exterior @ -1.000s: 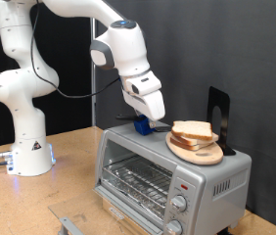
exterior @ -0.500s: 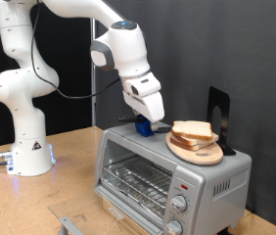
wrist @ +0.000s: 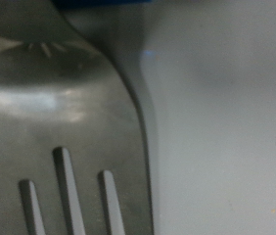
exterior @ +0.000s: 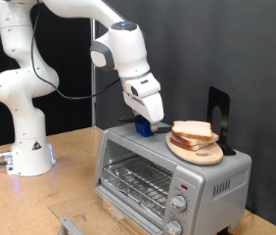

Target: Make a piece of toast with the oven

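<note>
The silver toaster oven (exterior: 167, 176) stands on the wooden table with its glass door open and the wire rack showing inside. On its roof a round wooden board (exterior: 201, 154) carries a stack of bread slices; the top slice of pale bread (exterior: 191, 128) lies flat. My gripper (exterior: 150, 121) is lowered onto the oven roof to the exterior view's left of the board, at the blue handle of a spatula (exterior: 138, 125). In the wrist view the slotted metal spatula blade (wrist: 60, 117) fills the left half of the picture, lying on the grey oven roof (wrist: 226, 117). My fingers do not show there.
A black upright stand (exterior: 219, 116) is behind the board on the oven roof. The two knobs (exterior: 180, 205) are on the oven's front right. The arm's white base (exterior: 25, 147) stands at the exterior view's left. The open oven door's handle shows at the front.
</note>
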Robot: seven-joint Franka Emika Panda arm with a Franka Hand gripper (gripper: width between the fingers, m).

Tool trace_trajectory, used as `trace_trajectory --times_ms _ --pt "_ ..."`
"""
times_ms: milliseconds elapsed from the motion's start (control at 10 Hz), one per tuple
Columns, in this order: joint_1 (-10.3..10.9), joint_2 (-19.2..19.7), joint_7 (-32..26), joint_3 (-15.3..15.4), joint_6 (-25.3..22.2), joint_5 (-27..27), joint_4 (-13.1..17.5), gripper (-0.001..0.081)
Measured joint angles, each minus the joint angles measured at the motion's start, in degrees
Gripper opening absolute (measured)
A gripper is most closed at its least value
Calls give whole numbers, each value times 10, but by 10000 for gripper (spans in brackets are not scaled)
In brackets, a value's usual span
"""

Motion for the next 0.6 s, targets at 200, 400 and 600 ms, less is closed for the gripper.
trace_trajectory --times_ms 200,400,600 --pt "0 0 0 0 -3 1 0 808" --pt "0 0 0 -1 -10 5 0 808" --pt "0 -1 0 -3 -13 5 0 808"
